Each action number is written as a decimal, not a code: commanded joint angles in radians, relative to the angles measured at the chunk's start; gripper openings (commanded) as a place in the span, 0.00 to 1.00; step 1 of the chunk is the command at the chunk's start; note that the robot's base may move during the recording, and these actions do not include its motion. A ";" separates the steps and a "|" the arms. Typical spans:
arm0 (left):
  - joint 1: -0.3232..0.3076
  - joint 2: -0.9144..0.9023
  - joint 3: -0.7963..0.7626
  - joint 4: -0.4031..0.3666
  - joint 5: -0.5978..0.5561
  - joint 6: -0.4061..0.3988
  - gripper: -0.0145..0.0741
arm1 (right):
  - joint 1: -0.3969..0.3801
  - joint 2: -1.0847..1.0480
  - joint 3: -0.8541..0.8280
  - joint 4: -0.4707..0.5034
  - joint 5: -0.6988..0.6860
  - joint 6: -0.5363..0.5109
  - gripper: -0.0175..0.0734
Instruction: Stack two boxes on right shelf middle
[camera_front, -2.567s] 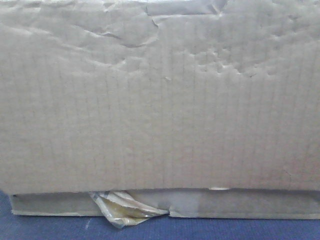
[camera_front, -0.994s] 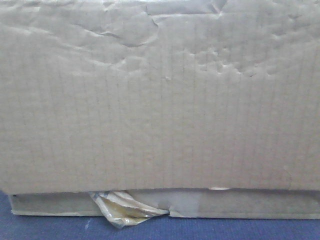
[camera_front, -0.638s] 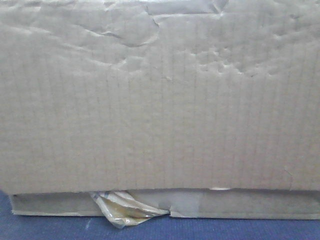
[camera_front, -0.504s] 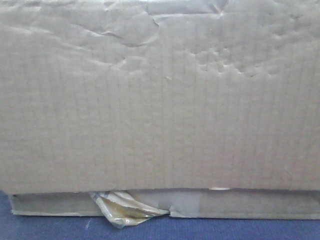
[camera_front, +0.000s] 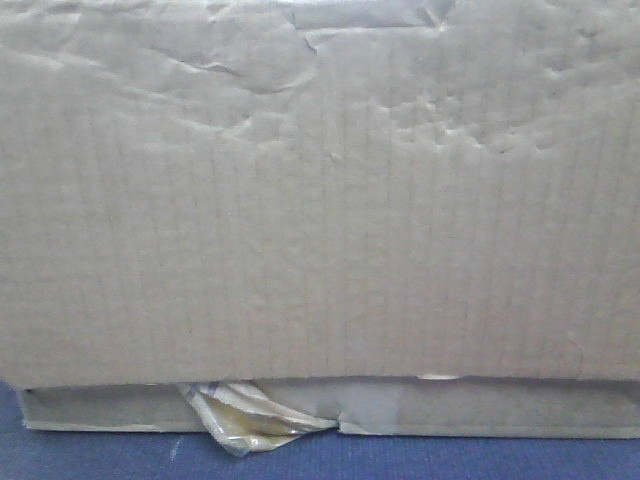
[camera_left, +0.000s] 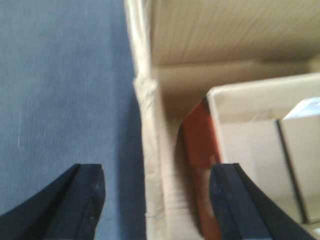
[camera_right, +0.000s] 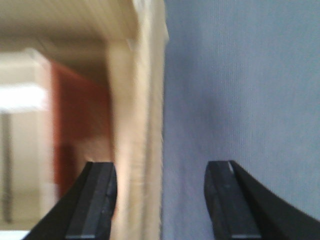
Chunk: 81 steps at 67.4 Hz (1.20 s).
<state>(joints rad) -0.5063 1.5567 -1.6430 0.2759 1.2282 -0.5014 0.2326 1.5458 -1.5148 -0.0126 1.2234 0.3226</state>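
The tall, dented brown cardboard box (camera_front: 320, 200) sits on the flat, thin brown cardboard box (camera_front: 500, 408) at 6 o'clock, and the left gripper (camera_left: 156, 176) and right gripper (camera_right: 160, 172) each spread their fingers wide across a box wall, likely to grab it.

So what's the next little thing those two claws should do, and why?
Probably close both. The left gripper and right gripper are open, each straddling a side wall of the open cardboard box, one finger inside and one outside. Pinching the walls would likely give the hold needed to lift it.
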 joint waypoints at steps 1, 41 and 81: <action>0.005 -0.006 0.017 -0.010 -0.007 0.002 0.57 | 0.000 0.001 0.033 -0.006 -0.002 -0.007 0.51; 0.046 -0.003 0.124 -0.079 -0.007 0.002 0.57 | 0.067 0.003 0.052 -0.099 -0.002 0.036 0.51; 0.055 0.055 0.124 -0.127 -0.007 0.054 0.56 | 0.067 0.034 0.052 -0.104 -0.002 0.036 0.51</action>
<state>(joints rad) -0.4538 1.5963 -1.5203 0.1596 1.2243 -0.4553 0.3003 1.5779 -1.4647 -0.1109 1.2280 0.3572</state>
